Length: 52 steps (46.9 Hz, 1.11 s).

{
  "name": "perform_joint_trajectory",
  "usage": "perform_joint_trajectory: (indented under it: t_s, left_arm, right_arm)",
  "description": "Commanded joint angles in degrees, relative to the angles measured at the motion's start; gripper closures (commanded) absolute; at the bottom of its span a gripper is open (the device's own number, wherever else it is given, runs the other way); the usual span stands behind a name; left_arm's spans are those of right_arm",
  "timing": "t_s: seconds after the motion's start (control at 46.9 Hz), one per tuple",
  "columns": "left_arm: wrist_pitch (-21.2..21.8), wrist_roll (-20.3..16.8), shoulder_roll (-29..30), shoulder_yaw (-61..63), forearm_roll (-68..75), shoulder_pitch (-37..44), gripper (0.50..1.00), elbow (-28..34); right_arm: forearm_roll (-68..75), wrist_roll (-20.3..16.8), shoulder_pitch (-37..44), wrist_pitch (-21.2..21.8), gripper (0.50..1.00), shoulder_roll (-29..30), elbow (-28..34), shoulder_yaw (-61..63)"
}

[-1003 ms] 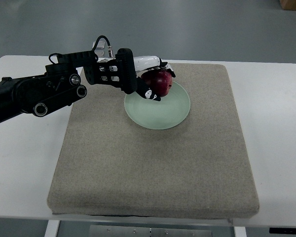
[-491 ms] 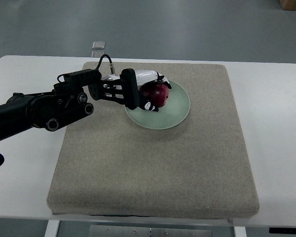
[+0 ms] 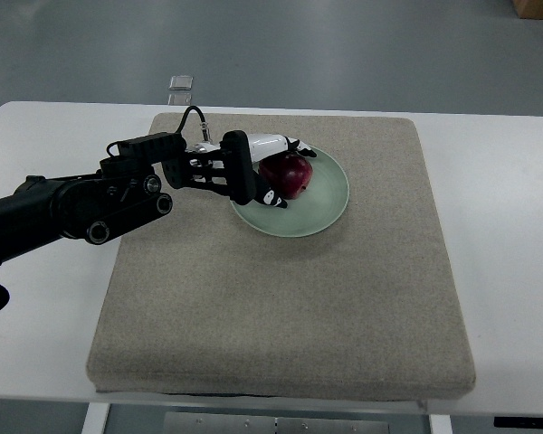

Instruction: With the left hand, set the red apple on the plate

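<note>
A dark red apple (image 3: 288,175) sits on the left part of a pale green plate (image 3: 321,203), which lies on a beige mat (image 3: 290,298). My left hand (image 3: 276,172) comes in from the left on a black arm (image 3: 81,208). Its white and black fingers (image 3: 273,143) are still wrapped around the apple's left and far sides. The apple rests low on the plate. The right arm is not in view.
The mat lies on a white table (image 3: 516,226). A small clear object (image 3: 181,82) lies on the floor beyond the table's far edge. A brown box corner (image 3: 536,7) shows at the top right.
The left hand has lowered the apple down and slightly towards me onto the plate. The arm has dropped closer to the mat. Little has moved in the last half second.
</note>
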Motion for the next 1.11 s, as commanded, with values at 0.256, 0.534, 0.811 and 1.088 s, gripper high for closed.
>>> perform_joint_trajectory:
  t_s: [0.256,0.534,0.811,1.088]
  left_arm:
    - [-0.47,-0.15,1.85,-2.03,-4.0,-1.84,0.506,-1.89]
    - [-0.47,-0.24,5.72,-3.35,-23.95,-6.15,0.504,-1.36]
    - [-2.13,-0.15,9.41,-3.43,-48.11,-7.03,0.504,4.0]
    - [-20.05,1.78,18.9,-5.63,-67.9,-5.19,0.504,4.0]
  right_arm:
    - [0.0,-0.01,0.0,0.0,0.57,0.0,0.0,0.01]
    - [0.0,-0.01,0.0,0.0,0.568,0.0,0.0,0.01]
    - [0.0,-0.01,0.0,0.0,0.57,0.0,0.0,0.01]
    - [0.0,0.08,0.0,0.0,0.568,0.0,0.0,0.01]
